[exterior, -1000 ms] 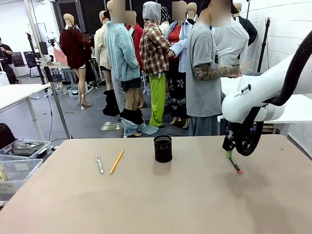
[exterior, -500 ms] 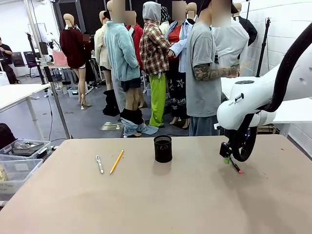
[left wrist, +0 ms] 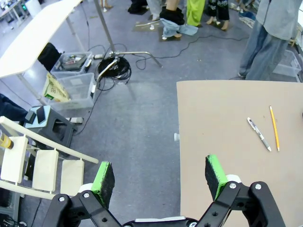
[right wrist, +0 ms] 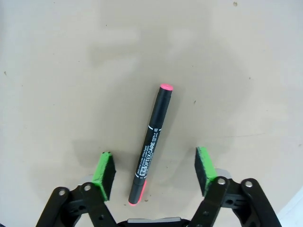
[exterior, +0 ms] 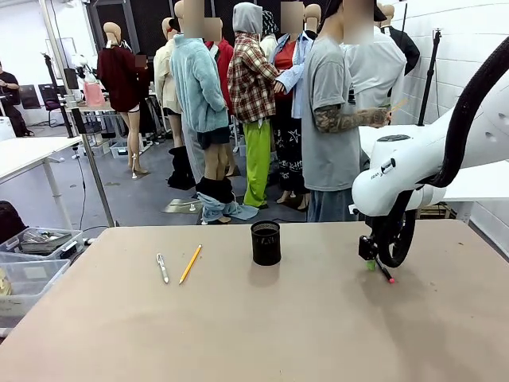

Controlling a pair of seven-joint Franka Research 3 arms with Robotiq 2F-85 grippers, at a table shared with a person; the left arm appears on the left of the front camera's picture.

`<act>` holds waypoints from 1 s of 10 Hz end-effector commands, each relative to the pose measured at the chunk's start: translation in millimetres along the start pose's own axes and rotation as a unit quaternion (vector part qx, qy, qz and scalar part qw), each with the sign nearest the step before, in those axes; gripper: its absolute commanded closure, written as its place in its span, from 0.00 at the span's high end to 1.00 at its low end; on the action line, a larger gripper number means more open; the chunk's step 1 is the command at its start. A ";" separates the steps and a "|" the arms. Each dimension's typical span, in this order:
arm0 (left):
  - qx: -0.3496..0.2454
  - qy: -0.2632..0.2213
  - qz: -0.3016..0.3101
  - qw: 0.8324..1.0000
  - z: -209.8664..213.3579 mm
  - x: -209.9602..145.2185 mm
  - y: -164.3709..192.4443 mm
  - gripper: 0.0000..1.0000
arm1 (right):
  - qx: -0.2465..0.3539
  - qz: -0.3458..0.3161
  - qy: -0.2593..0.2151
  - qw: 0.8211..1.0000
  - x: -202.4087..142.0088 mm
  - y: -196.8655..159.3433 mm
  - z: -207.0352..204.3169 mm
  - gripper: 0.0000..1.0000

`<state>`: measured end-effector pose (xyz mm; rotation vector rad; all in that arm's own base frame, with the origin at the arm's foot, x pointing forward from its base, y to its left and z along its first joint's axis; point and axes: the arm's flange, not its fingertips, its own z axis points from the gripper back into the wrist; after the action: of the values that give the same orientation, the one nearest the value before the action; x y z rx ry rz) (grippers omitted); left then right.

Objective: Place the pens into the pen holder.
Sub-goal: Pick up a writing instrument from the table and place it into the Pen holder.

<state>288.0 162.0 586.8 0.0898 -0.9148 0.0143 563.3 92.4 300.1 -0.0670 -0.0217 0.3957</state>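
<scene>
Workshop floor, people standing beyond the far edge. Tan counter [exterior: 302, 334]: black mesh pen holder [exterior: 266, 243] upright, mid-width, toward the far edge. Yellow pencil [exterior: 190, 263] and silver pen [exterior: 162, 267] lie flat, close but apart, toward the left edge. Black marker [right wrist: 151, 143], pink ends, lies flat toward the right edge. Right gripper [right wrist: 154, 163]: wide open, straddling the marker, pads clear of it. Left gripper [left wrist: 159, 174]: wide open, empty, above the counter's left edge.

The right hand [exterior: 371, 261] hides part of the dark pen [exterior: 386, 274].
</scene>
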 end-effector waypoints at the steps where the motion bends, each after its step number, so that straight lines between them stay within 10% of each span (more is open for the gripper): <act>1: 0.002 -0.006 0.008 1.000 -1.1 1.8 -0.3 1.00 | 0.002 -0.005 0.005 1.000 8.4 4.0 -8.7 0.33; 3: 0.002 -0.006 0.008 1.000 -1.1 1.8 -0.3 1.00 | -0.002 -0.016 0.008 1.000 8.4 5.7 -6.6 0.00; 10: 0.002 -0.006 0.008 1.000 -1.1 1.8 -0.3 1.00 | 0.019 0.042 -0.009 0.999 9.4 8.2 17.6 0.00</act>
<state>288.0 162.0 586.8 0.0897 -0.9149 0.0144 568.9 107.3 307.8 -0.0576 -0.0154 0.4326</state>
